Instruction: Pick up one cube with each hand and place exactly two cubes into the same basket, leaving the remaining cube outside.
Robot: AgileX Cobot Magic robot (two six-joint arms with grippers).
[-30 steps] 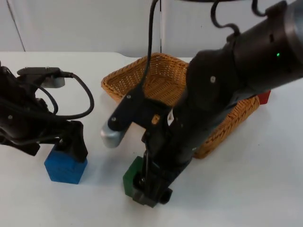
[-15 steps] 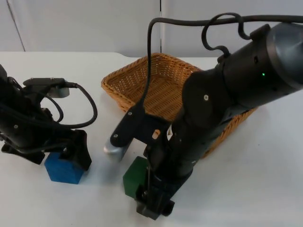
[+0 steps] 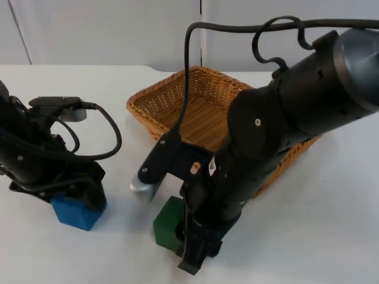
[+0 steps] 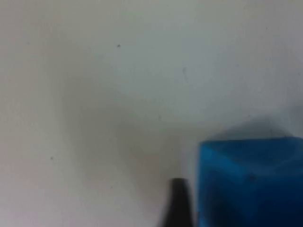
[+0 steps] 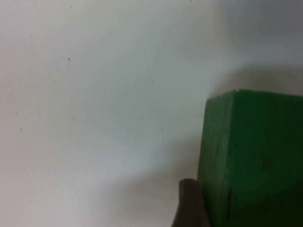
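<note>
While both arms have sunk lower, the left gripper (image 3: 80, 198) is closing on the blue cube (image 3: 74, 212) and the right gripper (image 3: 192, 254) pinches the green cube (image 3: 166, 222), ready for lifting toward the basket (image 3: 177, 97).

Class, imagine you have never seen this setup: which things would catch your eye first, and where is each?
The big black right arm crosses the middle, its right end effector down at the green cube near the table's front edge. At the left, the left end effector sits over the blue cube. Behind them stands the wicker basket, with nothing visible in the part of it that shows.
</note>
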